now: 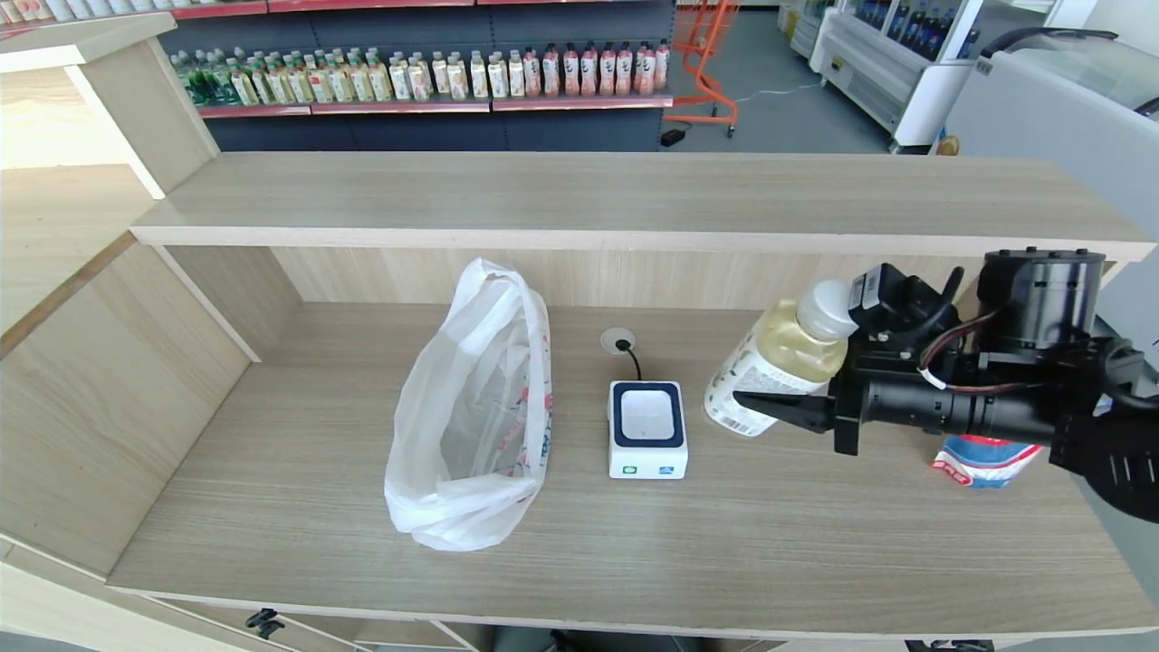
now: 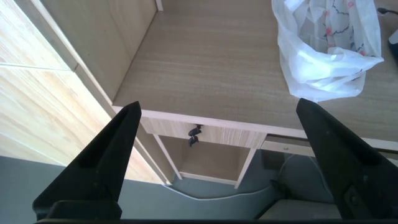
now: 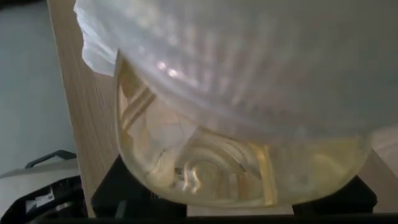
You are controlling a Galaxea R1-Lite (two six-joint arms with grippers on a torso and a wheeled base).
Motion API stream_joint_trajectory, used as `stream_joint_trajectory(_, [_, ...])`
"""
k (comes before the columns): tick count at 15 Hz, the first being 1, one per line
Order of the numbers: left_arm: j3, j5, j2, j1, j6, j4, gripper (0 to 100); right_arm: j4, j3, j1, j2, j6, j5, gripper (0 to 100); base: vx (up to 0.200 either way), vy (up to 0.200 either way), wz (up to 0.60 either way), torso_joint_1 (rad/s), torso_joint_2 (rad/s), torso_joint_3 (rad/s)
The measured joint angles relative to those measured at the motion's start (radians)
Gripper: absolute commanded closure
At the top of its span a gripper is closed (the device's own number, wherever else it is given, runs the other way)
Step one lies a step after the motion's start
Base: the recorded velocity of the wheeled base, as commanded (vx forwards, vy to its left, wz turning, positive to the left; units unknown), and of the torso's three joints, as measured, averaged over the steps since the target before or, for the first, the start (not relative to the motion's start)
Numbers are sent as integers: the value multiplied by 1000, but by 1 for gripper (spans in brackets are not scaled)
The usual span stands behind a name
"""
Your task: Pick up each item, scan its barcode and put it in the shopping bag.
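Observation:
My right gripper (image 1: 786,398) is shut on a bottle (image 1: 777,362) of pale yellow drink with a white cap and a white label, held tilted in the air just right of the scanner (image 1: 646,427). Up close, the bottle (image 3: 236,106) shows its cap and yellow liquid. The scanner is a small white box with a dark-framed window, lying on the counter. Left of it the white plastic shopping bag (image 1: 475,407) lies with its mouth gaping. My left gripper (image 2: 217,162) hangs open off the counter's front left corner, near the bag (image 2: 329,46).
A red, white and blue snack packet (image 1: 982,460) lies on the counter under my right arm. A raised wooden ledge (image 1: 634,195) runs along the back and a side wall (image 1: 109,398) closes the left. A cable hole (image 1: 617,340) sits behind the scanner.

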Motion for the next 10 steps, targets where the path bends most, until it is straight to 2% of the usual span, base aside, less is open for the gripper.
stream_joint_trajectory(4, [0,0,0,0,0,0,0,-144,-52,33,166,-103,76,100,0,0,0,0,0,0])
stream_joint_trajectory(10, [0,0,0,0,0,0,0,-171,-163,13,354,-310,213,100,0,0,0,0,0,0])
